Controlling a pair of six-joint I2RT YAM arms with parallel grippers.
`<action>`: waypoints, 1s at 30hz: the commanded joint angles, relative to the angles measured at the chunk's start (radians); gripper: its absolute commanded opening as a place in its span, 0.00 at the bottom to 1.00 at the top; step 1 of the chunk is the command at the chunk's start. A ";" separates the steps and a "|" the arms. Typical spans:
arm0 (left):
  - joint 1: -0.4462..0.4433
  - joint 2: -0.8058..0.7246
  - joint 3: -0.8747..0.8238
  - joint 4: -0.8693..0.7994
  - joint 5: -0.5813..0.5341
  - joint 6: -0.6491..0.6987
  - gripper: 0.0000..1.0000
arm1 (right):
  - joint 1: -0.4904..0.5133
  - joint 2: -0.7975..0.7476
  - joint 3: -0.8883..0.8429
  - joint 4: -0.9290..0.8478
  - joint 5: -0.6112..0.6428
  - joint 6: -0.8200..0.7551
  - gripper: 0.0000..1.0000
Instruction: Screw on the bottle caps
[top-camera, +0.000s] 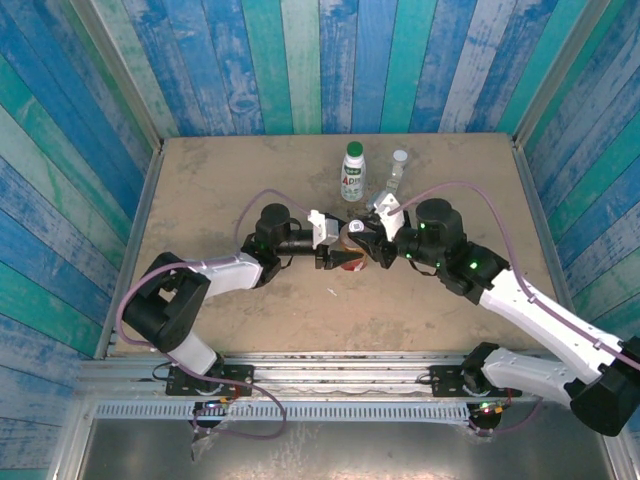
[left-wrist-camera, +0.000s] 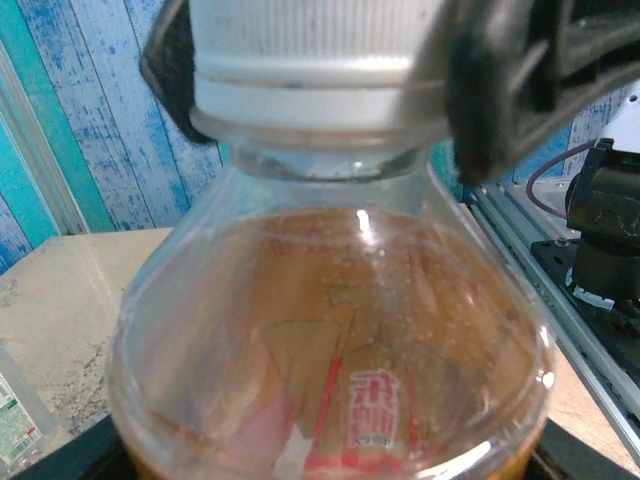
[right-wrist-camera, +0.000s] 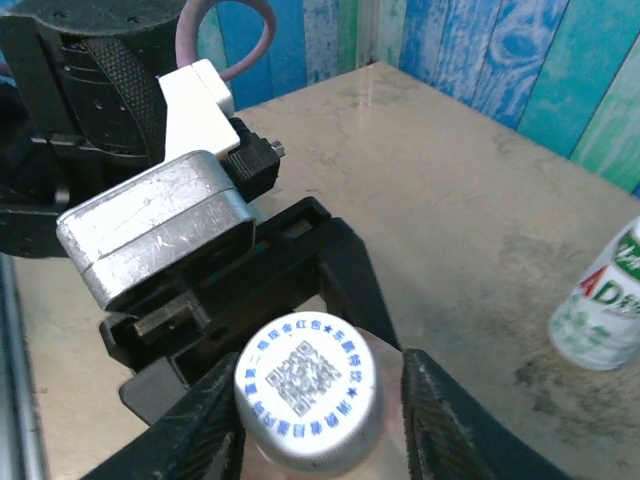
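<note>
Right wrist view: white cap (right-wrist-camera: 308, 390) sits on the amber bottle (left-wrist-camera: 330, 380), and cross-threading is the risk.
The right gripper (right-wrist-camera: 320, 365) flanks the cap, though I cannot tell if it is clamped. Beyond it, the left gripper (top-camera: 340, 258) clamps the bottle. A tilted cap could jam or slip.

— What can you read from your station?

— On top of the white cap (right-wrist-camera: 308, 388) I see a QR code ringed with blue Chinese characters, and I can make out 红包 among them. Off to the right of that cap, the white bottle (right-wrist-camera: 600, 305) shows large letters "AD".

— And under the cap?

— The amber bottle (left-wrist-camera: 330, 350) has red label characters too blurred for me to read.
</note>
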 joint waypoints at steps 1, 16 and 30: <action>-0.003 0.012 0.016 -0.020 0.022 0.032 0.53 | -0.003 0.011 0.013 0.023 -0.024 -0.012 0.32; -0.001 -0.122 -0.232 0.193 -0.480 -0.055 0.94 | -0.012 0.087 -0.058 0.214 0.140 0.012 0.23; 0.001 -0.440 -0.475 0.019 -0.711 -0.033 0.94 | -0.083 0.473 0.042 0.467 0.106 0.029 0.23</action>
